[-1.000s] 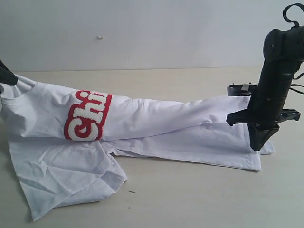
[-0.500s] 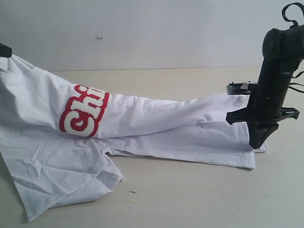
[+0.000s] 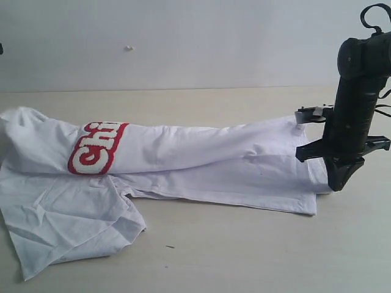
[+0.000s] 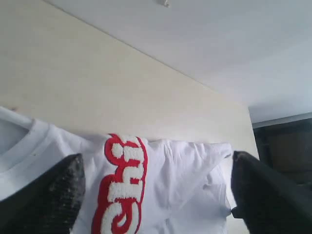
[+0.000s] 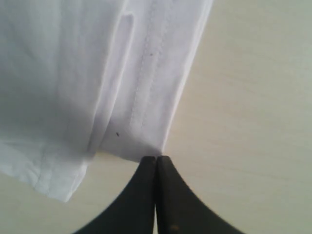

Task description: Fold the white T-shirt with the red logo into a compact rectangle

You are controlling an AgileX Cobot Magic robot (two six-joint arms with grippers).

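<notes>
The white T-shirt (image 3: 201, 165) lies stretched lengthwise across the tabletop (image 3: 232, 250)!
Up top, the left hand (image 4: 156, 163) hovers above it, fingers spread wide, nothing between them. The red logo (image 3: 96, 148) sits on the folded upper layer toward the left. Over at the right, the right hand (image 5: 156, 158) is pinched shut, tips right at the hem corner.

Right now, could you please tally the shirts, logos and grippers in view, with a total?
T-shirt: 1
red logo: 1
grippers: 2, the left gripper and the right gripper
Total: 4
</notes>
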